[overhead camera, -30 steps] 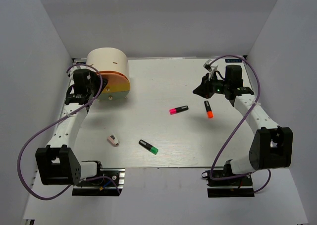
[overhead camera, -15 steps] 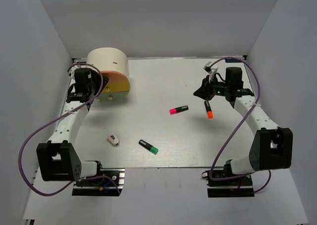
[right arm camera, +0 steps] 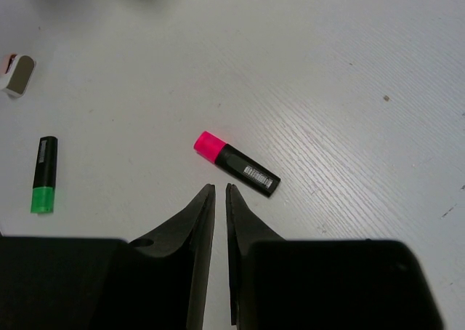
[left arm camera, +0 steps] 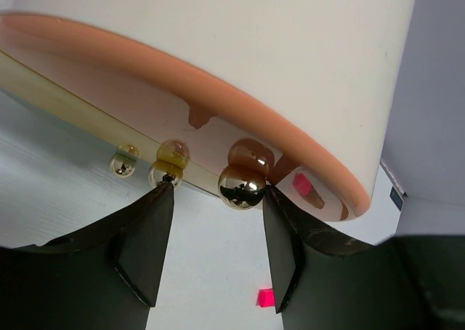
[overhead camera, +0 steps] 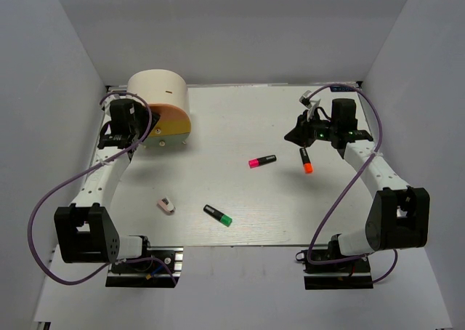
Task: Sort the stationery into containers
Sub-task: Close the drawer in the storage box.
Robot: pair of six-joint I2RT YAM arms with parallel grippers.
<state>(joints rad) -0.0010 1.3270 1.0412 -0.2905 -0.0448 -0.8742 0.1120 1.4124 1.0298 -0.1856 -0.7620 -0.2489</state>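
My left gripper is spread open high in front of the cream organizer, right at the orange drawer. 2 shiny round knobs are at my fingertips: the bigger knob is just inside my right finger, and the smaller knob touches the tip of my left finger. I cannot tell which knob belongs to which drawer. I judge these knobs to be hard, smooth metal, so they can slip out. I should pinch 1 knob at its middle and pull straight.

My right gripper has its fingers almost pressed together, with only a thin slit between them, and it holds nothing. The pink highlighter lies flat just ahead of the tips, and the orange highlighter lies near this hand too. The green highlighter is well apart to the left, and the eraser is even further left and ahead.

All 3 highlighters probably are light, stiff plastic that can roll, so I should take each one across the black barrel. The eraser looks tiny and soft, and it needs a low, careful pinch.
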